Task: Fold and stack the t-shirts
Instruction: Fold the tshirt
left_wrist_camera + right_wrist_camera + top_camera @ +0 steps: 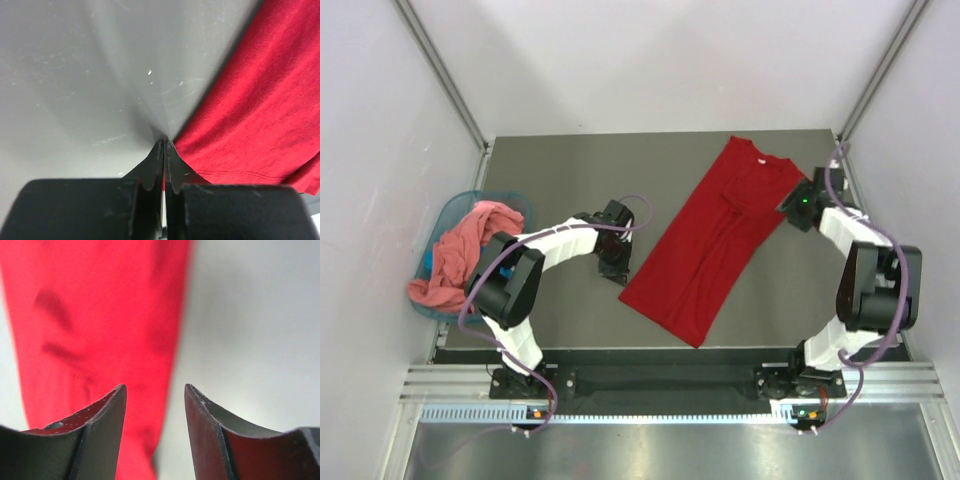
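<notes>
Your red shirt (715, 240) lies flat on the table (560, 170), folded lengthwise into a long strip. It runs on a slant from its neck at the far right to its hem at the near centre. The left gripper (618, 268) sits at the near left corner of that hem. In your left wrist view its fingers (150, 170) are pressed together right at the corner of the cloth (250, 110), with a thin sliver of red showing between them, so it appears to pinch the shirt's edge. The right gripper (796, 208) is at the shirt's right side, close to the shoulder. In your right wrist view it (155, 390) is spread wide and holds nothing. The red cloth (100, 315) is blurred beneath it, with its edge running between the two fingers: the left one is over the shirt and the right one is over bare table. Well apart from all this, at the table's left edge, the pink shirt (460, 255) is bunched in the teal basket (448, 212) and hangs over the near rim.
</notes>
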Available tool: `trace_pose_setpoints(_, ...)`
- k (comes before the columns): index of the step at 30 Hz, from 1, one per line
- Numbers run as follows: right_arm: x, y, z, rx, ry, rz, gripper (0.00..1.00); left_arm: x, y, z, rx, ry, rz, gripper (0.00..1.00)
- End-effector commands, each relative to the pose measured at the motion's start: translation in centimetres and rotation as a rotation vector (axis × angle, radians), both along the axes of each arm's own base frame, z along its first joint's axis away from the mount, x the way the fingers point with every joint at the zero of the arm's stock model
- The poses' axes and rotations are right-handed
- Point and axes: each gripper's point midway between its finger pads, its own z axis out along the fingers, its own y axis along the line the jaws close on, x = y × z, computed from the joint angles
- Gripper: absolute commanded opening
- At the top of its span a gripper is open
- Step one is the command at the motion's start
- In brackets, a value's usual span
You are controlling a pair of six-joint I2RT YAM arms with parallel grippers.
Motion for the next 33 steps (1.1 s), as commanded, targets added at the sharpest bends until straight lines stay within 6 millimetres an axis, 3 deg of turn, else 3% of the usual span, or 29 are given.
trace_pose_setpoints(1, 3.6, -3.6, 1.1, 0.071, -0.097, -0.037, 0.51, -0.9, 2.5, -1.1, 0.11, 0.007, 0.018, 0.0)
trace_pose_setpoints(5, 6.5, -6.4, 0.9, 0.09, -0.131, -0.079, 0.52, -0.8, 3.3, -0.7, 0.154, 0.001, 0.065, 0.0)
trace_pose_setpoints(6, 6.9, -6.7, -0.6, 0.103, -0.099, -0.088, 0.52, -0.6, 3.3, -0.5, 0.155, 0.0, 0.078, 0.0)
trace_pose_setpoints(8, 8.1, -7.9, -0.7, 0.117, -0.108, -0.102, 0.52, -0.2, 3.0, 0.0, 0.145, -0.011, 0.083, 0.0)
trace_pose_setpoints(10, 8.6, -8.6, -2.4, 0.131, -0.079, -0.116, 0.53, -0.1, 2.4, 0.3, 0.115, -0.008, 0.082, 0.0)
trace_pose_setpoints(17, 11.7, -10.0, -2.9, 0.166, -0.138, -0.123, 0.52, 0.9, 1.8, 2.3, 0.074, -0.054, 0.105, 0.02)
trace_pose_setpoints(19, 12.0, -10.2, -3.8, 0.174, -0.129, -0.133, 0.51, 1.6, 0.8, 3.7, 0.02, -0.082, 0.085, 0.17)
trace_pose_setpoints(22, 12.7, -10.9, -4.4, 0.178, -0.146, -0.151, 0.46, 2.1, -0.2, 4.8, -0.027, -0.1, 0.047, 0.23)
trace_pose_setpoints(27, 13.3, -11.7, -5.6, 0.192, -0.149, -0.157, 0.36, 2.1, -2.1, 5.8, -0.13, -0.098, -0.022, 0.22)
trace_pose_setpoints(33, 13.7, -12.3, -5.5, 0.178, -0.155, -0.145, 0.31, 2.5, -7.7, 10.0, -0.386, -0.161, -0.143, 0.19)
